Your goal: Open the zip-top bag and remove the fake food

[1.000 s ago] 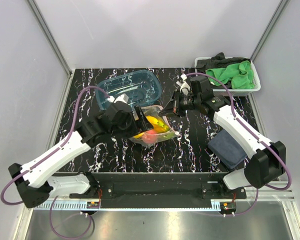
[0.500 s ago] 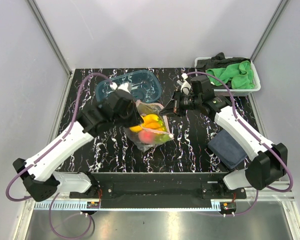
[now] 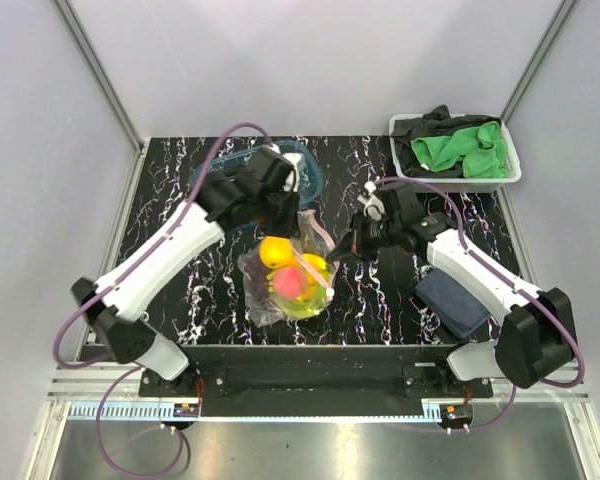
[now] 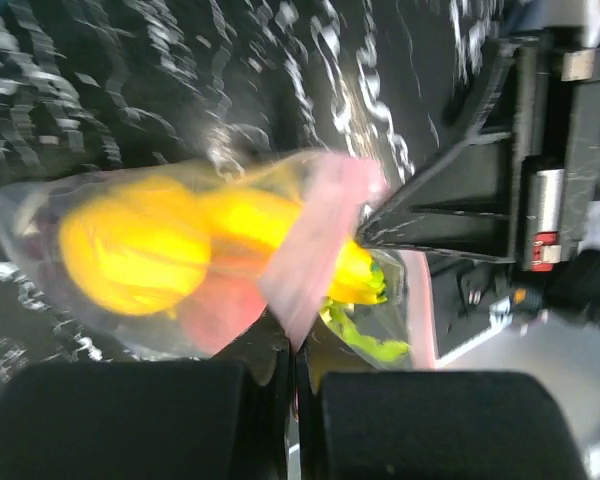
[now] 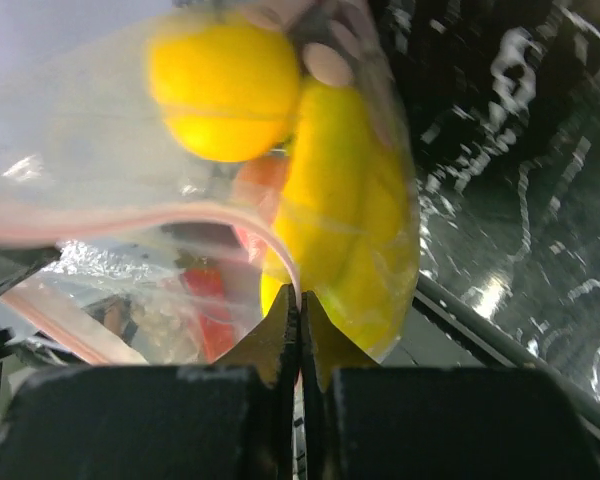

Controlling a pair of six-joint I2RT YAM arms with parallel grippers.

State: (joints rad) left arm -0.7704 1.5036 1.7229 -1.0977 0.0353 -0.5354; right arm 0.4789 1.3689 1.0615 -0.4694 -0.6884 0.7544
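The zip-top bag (image 3: 265, 300) hangs lifted over the middle of the table, stretched between both grippers. My left gripper (image 3: 300, 214) is shut on its pink zip strip (image 4: 315, 235) at the back edge. My right gripper (image 3: 340, 250) is shut on the strip's other lip (image 5: 235, 215), to the right. The fake food lies inside: an orange, a pink-red peach (image 3: 288, 283) and a yellow banana bunch (image 3: 315, 266). The left wrist view also shows a green piece (image 4: 370, 345). In the right wrist view the orange (image 5: 225, 90) sits above the bananas (image 5: 345, 210).
A blue-tinted clear tray (image 3: 312, 178) sits at the back, mostly hidden by my left arm. A white bin (image 3: 510, 165) with green and black cloths stands at the back right. A dark folded cloth (image 3: 452, 296) lies under my right arm.
My left gripper has shut on the bag's strip and swung back and up. The bag was already off the table and now hangs between the grippers. The right gripper dropped slightly nearer.
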